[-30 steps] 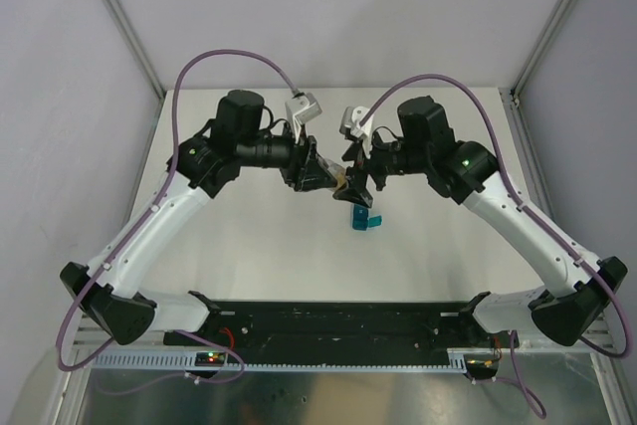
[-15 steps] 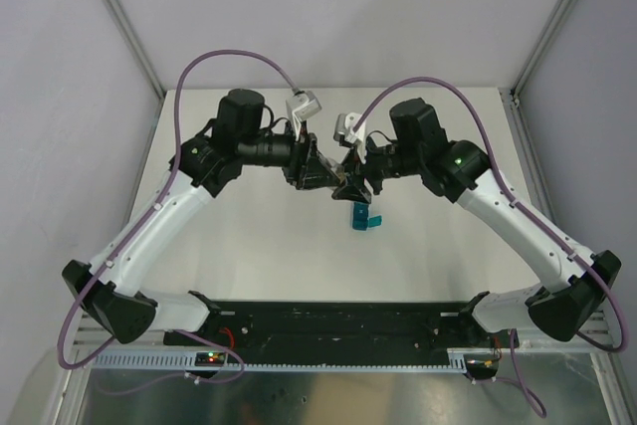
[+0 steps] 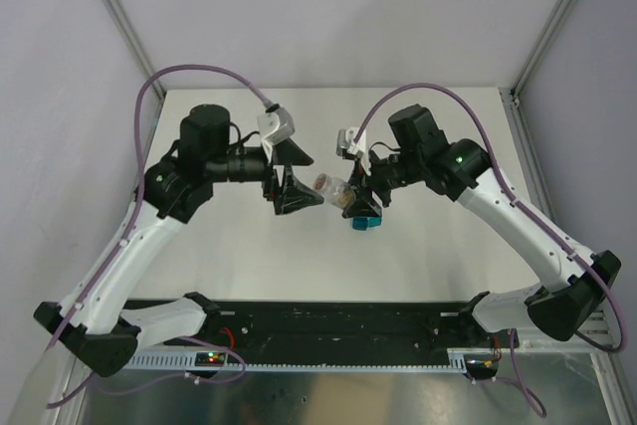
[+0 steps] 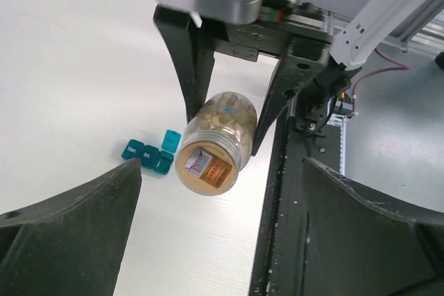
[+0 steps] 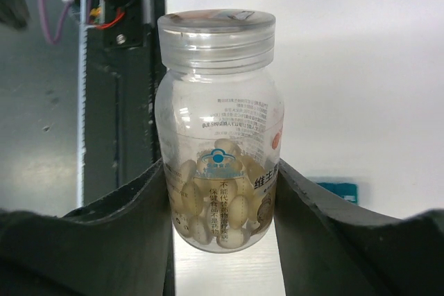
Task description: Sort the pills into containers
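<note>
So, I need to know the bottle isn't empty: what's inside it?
Pale oval pills are piled at the bottle's base end; nearer the lid it looks empty. The label and the fingers hide some.

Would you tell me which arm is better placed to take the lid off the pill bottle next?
Left, probably: the right gripper is clamped on the bottle, whose lid points toward the open, empty left gripper.

Looking like a lab robot cell to me; grey panels (image 3: 50, 146) and aluminium posts (image 3: 119, 17) are boxing in a white table (image 3: 279, 261); a black rail (image 3: 338, 320) is running along the bottom.
</note>
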`<action>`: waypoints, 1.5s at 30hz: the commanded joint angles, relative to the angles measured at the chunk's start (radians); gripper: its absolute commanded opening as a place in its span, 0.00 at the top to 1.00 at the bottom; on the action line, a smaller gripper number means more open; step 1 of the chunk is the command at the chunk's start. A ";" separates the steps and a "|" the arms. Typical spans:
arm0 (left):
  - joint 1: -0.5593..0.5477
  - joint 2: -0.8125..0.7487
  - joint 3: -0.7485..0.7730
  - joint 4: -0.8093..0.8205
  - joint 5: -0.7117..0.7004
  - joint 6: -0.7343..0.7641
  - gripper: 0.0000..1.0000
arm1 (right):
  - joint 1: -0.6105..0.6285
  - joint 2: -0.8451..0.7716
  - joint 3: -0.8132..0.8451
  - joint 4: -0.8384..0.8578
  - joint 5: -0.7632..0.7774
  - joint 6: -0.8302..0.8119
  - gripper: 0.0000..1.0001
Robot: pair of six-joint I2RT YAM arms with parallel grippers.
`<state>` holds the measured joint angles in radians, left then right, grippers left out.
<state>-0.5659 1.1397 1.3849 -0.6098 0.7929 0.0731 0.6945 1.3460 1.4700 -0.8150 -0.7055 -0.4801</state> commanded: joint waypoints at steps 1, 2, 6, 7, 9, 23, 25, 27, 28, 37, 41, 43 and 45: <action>0.001 -0.066 -0.030 -0.013 0.042 0.158 0.00 | -0.008 0.038 0.091 -0.169 -0.130 -0.065 1.00; 0.000 -0.072 -0.036 -0.016 0.049 0.171 0.00 | -0.007 0.049 0.106 -0.194 -0.143 -0.072 1.00; -0.020 -0.076 -0.056 -0.019 0.051 0.206 0.01 | -0.002 0.075 0.137 -0.241 -0.169 -0.086 1.00; -0.026 -0.075 -0.061 -0.018 0.046 0.210 0.02 | 0.000 0.077 0.140 -0.245 -0.173 -0.087 1.00; -0.036 -0.067 -0.064 -0.018 0.034 0.221 0.04 | 0.006 0.082 0.149 -0.253 -0.179 -0.090 1.00; -0.048 0.012 -0.042 -0.018 0.064 0.190 0.41 | 0.025 0.095 0.159 -0.244 -0.138 -0.081 1.00; -0.048 0.024 -0.037 -0.018 0.076 0.171 0.56 | 0.025 0.090 0.153 -0.223 -0.113 -0.065 1.00; -0.048 0.034 -0.035 -0.019 0.088 0.138 0.74 | 0.025 0.079 0.149 -0.200 -0.080 -0.050 1.00; -0.048 0.041 -0.033 -0.018 0.092 0.125 0.83 | 0.025 0.074 0.147 -0.187 -0.061 -0.041 1.00; -0.040 0.078 -0.008 0.017 0.019 -0.104 1.00 | 0.037 0.013 0.129 -0.071 0.157 0.022 1.00; -0.017 0.090 -0.001 0.080 -0.019 -0.280 1.00 | 0.059 -0.002 0.127 -0.016 0.309 0.038 1.00; 0.008 0.100 0.000 0.116 -0.029 -0.383 1.00 | 0.074 -0.007 0.121 0.016 0.396 0.042 1.00; 0.036 0.120 0.004 0.149 -0.025 -0.483 1.00 | 0.093 -0.006 0.114 0.045 0.483 0.042 1.00</action>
<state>-0.5659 1.2255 1.3529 -0.5373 0.7933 -0.1486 0.7616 1.3685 1.5837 -0.9554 -0.4435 -0.4881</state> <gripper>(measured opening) 0.404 0.568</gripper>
